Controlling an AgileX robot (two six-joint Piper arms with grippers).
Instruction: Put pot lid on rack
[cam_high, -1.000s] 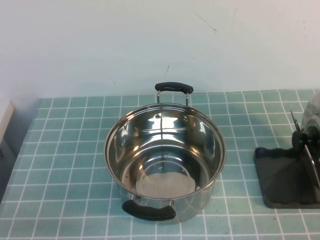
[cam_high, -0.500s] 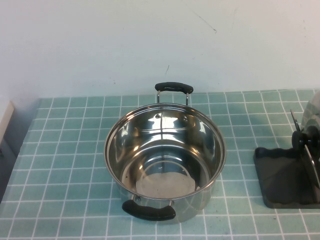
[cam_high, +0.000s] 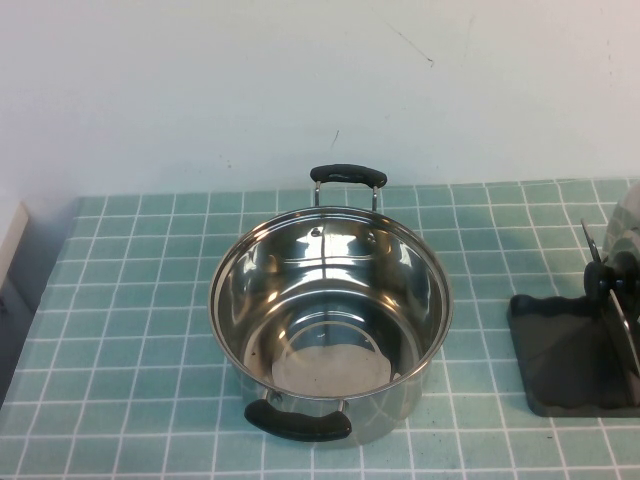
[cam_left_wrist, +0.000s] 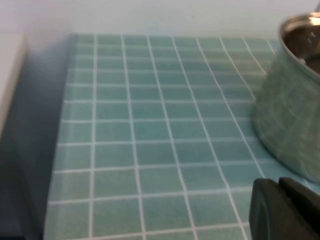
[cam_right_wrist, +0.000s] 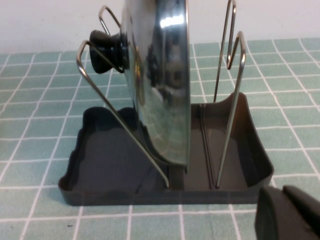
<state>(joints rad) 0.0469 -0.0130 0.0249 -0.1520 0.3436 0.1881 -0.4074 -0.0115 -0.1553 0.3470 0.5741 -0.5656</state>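
The pot lid (cam_right_wrist: 160, 85) is shiny steel with a black knob (cam_right_wrist: 107, 45). It stands on edge in the rack (cam_right_wrist: 115, 165), leaning between the wire dividers (cam_right_wrist: 227, 100). In the high view the lid (cam_high: 625, 235) and the dark rack (cam_high: 560, 350) sit at the table's right edge, partly cut off. My right gripper (cam_right_wrist: 282, 192) is shut and empty, just in front of the rack and apart from it. My left gripper (cam_left_wrist: 278, 183) is shut and empty, low over the tiles beside the pot (cam_left_wrist: 292, 110). Neither gripper shows in the high view.
The deep steel pot (cam_high: 330, 300) with two black side handles stands open in the middle of the green tiled mat (cam_high: 130, 330). A white wall runs behind. The mat's left edge (cam_left_wrist: 60, 150) drops to a darker surface.
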